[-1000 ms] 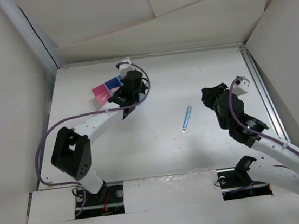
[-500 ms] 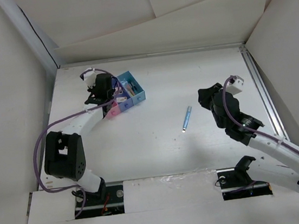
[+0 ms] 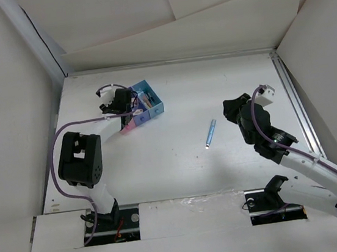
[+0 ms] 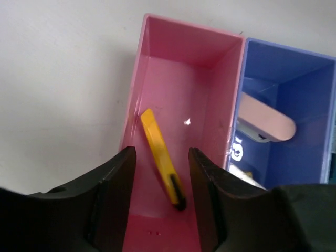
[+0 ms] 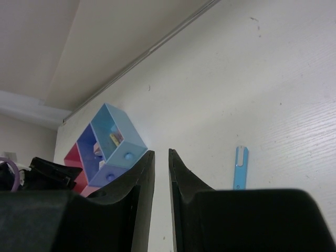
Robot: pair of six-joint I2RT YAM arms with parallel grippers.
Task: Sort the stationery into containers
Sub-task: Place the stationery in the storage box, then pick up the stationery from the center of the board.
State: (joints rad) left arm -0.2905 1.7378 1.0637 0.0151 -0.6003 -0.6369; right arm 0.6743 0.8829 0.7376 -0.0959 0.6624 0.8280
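white table (image 4: 63,79): pink tray (image 4: 178,68) holds yellow pen (image 4: 157,147).

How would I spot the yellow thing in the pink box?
Find the joined trays at the far left of the table. In the pink end tray lies a thin yellow pen with a dark tip; the dark blue tray beside it holds a pale pink block instead.

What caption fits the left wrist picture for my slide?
Open left gripper above a yellow pen lying in the pink tray, next to the blue tray.
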